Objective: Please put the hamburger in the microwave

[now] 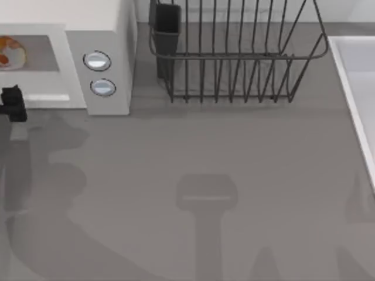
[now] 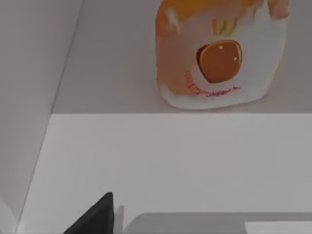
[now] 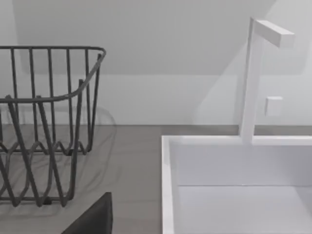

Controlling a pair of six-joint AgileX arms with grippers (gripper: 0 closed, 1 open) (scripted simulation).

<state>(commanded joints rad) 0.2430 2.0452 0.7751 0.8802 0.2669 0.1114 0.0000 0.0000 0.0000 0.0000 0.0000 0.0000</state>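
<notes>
Top view: the worktop (image 1: 234, 175) is flat and grey, with soft dark shadows of the arms lying across it. At the far left stands the white microwave (image 1: 117, 23). It has two round shiny knobs (image 1: 97, 61) on its front. Its grey inside is open to see, and the hamburger (image 1: 10, 51) sits in there, at the left edge of the view. Just in front of the microwave, at the far left edge, is a small black part of the left end effector (image 1: 12, 104). It is apart from the hamburger, but I cannot tell if its fingers are spread or closed.

To the right of the microwave is a black wire rack (image 1: 234, 58) with a dark cup (image 1: 167, 26) fixed at its left end. At the far right is the white rim of a sink (image 1: 351, 76).

In the left wrist view the hamburger (image 2: 219, 53) rests on the grey floor of the microwave (image 2: 97, 73), past a wide white ledge. One black finger (image 2: 95, 217) pokes in at the edge.

In the right wrist view the rack (image 3: 44, 122) stands beside the sink (image 3: 168, 185). A white tap (image 3: 253, 73) rises behind the sink, in front of a plain pale wall (image 3: 146, 29). A black finger (image 3: 95, 217) of the right end effector shows here too, and I cannot tell its state.
</notes>
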